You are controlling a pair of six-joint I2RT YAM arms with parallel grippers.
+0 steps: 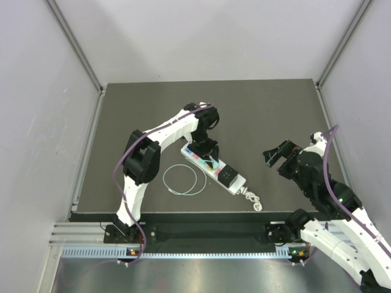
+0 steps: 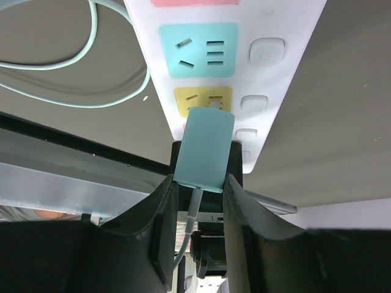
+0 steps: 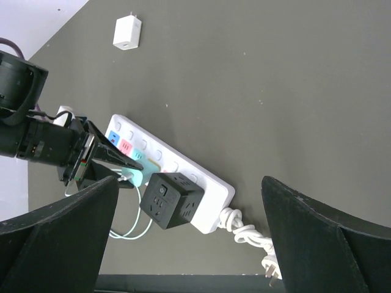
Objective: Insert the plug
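Observation:
My left gripper (image 2: 200, 178) is shut on a teal plug (image 2: 203, 149), whose thin pale cable (image 2: 73, 79) loops off to the left. The plug's front end sits against the yellow socket (image 2: 194, 97) of the white power strip (image 2: 275, 91), just below a teal socket (image 2: 198, 50); its prongs are hidden. From above, the strip (image 1: 197, 153) lies diagonally mid-table with the left gripper (image 1: 208, 154) over it. My right gripper (image 1: 276, 154) hangs open to the right of the strip, nothing between its fingers (image 3: 330, 238).
A black cube adapter (image 3: 174, 200) is plugged into the strip's near end. The strip's knotted white cord (image 3: 250, 235) trails toward the table's front edge. A small white charger (image 3: 127, 32) lies apart on the dark mat. The cable loop (image 1: 180, 180) rests left of the strip.

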